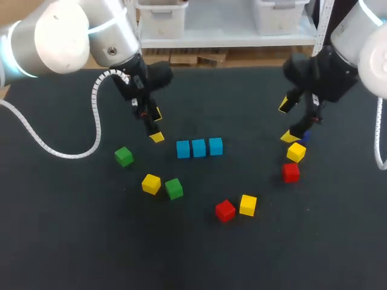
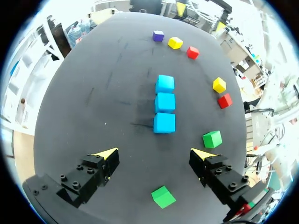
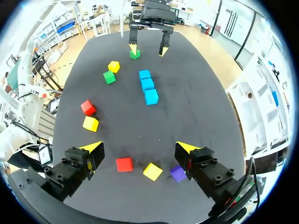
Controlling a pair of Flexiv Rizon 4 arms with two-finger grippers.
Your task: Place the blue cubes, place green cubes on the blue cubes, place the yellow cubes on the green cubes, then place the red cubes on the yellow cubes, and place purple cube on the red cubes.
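Head view. The table [image 1: 60, 241] carried a dark, matte covering. All blocks were small, sharp-edged cubes of plain solid colour. The row of three blue cubes [image 1: 199, 148] lay near the middle, small gaps between them, tops bare. My left gripper [image 1: 156, 125] hung just beside the row's left end, fingers spread and empty. My right gripper [image 1: 286, 121] hung well right of the row, likewise spread and empty, over the right-hand yellow cube [image 1: 296, 152]. The purple cube [image 1: 305, 136] showed only partly behind a fingertip. The right-hand red cube [image 1: 291, 173] sat just beside that yellow one. The front red cube [image 1: 225, 210] and front yellow cube [image 1: 248, 205] stood side by side. The lone green cube [image 1: 124, 156] stood apart at the left. The left yellow cube [image 1: 151, 183] and second green cube [image 1: 174, 188] sat close together.

Left wrist view. Bare covering lay between my parted fingers and the row of three blue cubes [image 2: 164, 102] ahead. The lone green cube [image 2: 163, 196] lay under the gripper, touching neither finger. The second green cube [image 2: 212, 138] stood just ahead of one fingertip.

Right wrist view. The purple cube [image 3: 177, 173] sat just beside one finger; contact could not be determined. The right-hand yellow cube [image 3: 153, 171] and right-hand red cube [image 3: 124, 164] lay between the parted fingers, touching neither. Open covering ran ahead to the blue row.
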